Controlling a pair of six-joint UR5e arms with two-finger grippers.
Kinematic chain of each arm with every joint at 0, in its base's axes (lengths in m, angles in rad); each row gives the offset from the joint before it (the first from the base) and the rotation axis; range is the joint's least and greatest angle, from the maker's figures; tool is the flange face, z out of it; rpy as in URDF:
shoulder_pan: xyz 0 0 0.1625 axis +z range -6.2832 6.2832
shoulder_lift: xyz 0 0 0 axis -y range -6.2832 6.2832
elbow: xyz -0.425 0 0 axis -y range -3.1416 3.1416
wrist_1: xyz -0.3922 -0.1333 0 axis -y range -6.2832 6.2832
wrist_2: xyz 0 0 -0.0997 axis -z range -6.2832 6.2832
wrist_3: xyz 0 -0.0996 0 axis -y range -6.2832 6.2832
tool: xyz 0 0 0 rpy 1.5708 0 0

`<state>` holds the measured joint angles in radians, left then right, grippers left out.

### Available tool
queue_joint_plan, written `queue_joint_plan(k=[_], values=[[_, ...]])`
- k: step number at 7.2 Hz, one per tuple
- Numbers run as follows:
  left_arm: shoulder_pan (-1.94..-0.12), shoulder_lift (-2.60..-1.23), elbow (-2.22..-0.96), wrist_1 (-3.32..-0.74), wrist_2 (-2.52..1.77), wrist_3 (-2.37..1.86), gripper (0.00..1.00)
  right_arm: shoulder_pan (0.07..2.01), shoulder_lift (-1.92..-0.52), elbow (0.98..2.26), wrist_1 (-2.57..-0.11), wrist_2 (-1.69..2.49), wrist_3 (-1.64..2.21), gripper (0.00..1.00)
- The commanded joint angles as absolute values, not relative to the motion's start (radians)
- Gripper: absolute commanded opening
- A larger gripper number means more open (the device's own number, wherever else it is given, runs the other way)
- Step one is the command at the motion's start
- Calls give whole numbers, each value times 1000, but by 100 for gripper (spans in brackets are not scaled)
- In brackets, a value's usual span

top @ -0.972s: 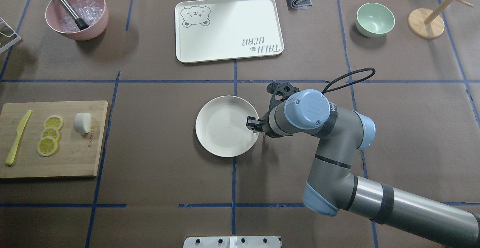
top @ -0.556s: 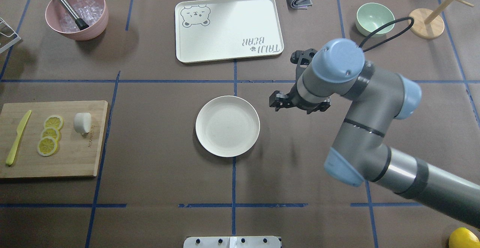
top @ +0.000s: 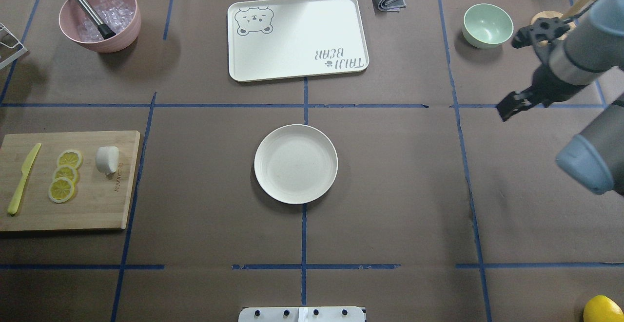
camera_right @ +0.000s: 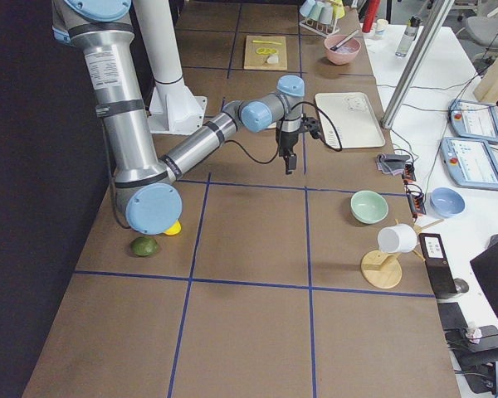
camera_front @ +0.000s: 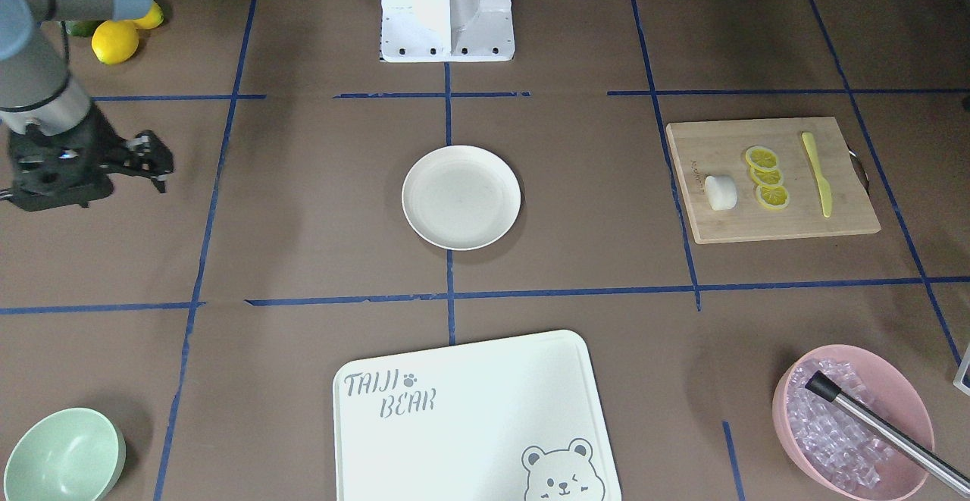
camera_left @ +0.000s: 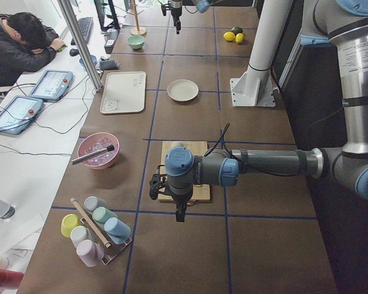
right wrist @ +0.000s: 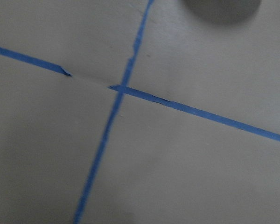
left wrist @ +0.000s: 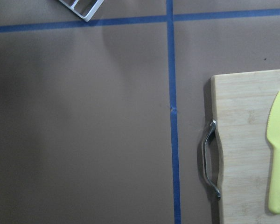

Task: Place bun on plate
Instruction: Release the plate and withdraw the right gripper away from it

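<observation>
Jaws on the right arm (top: 575, 59) look parted and grip nothing, hanging high over bare tabletop (top: 390, 190) out at three o'clock from the plate (top: 295, 163) in the overhead view. The left jaws show only in the side view, pointing down from the left arm (camera_left: 233, 168) near the end of the cutting board (top: 97, 205). Whether they are parted or clenched, I cannot tell.

Now the bun (top: 107, 159). It sits on the cutting board, well away at nine o'clock from the plate, and nothing is touching it. The lemon slices (top: 65, 175) lie just beside it on its nine o'clock side, with a yellow knife (top: 23, 178) beyond them. The plate waits bare in the middle of the tabletop.

How will it handle? It looks light, and probably soft, the kind of thing that dents under a hard squeeze. The matte skin should give decent friction, so slipping seems a small worry and crushing the bigger one. The best hold, to my eye, is across the rounded sides at about mid-height, closing gently. Setting the jaws along the twelve-to-six line would keep a finger from coming down among the slices. The left arm is the near one, so this pick looks like its job.
</observation>
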<state>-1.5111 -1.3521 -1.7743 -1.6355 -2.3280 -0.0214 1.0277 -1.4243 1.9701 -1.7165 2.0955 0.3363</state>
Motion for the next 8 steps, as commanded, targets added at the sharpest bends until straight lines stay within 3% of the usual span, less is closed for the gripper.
queue_joint_plan(k=[1, 4, 6, 8], values=[[-1509, -1380, -1758, -1638, -2329, -21, 100, 1243, -1634, 1991, -1717, 2158, -95, 100], [-1509, -1477, -1750, -1692, -2330, -28, 100, 1501, -1828, 1938, -1717, 2227, -433, 100], [-1508, -1537, -1723, -1675, -2339, -23, 100, 1557, -1858, 1931, -1717, 2240, -313, 100], [-1418, -1539, -1776, -1762, -2350, -28, 100, 1555, -1848, 1934, -1715, 2237, -173, 100]])
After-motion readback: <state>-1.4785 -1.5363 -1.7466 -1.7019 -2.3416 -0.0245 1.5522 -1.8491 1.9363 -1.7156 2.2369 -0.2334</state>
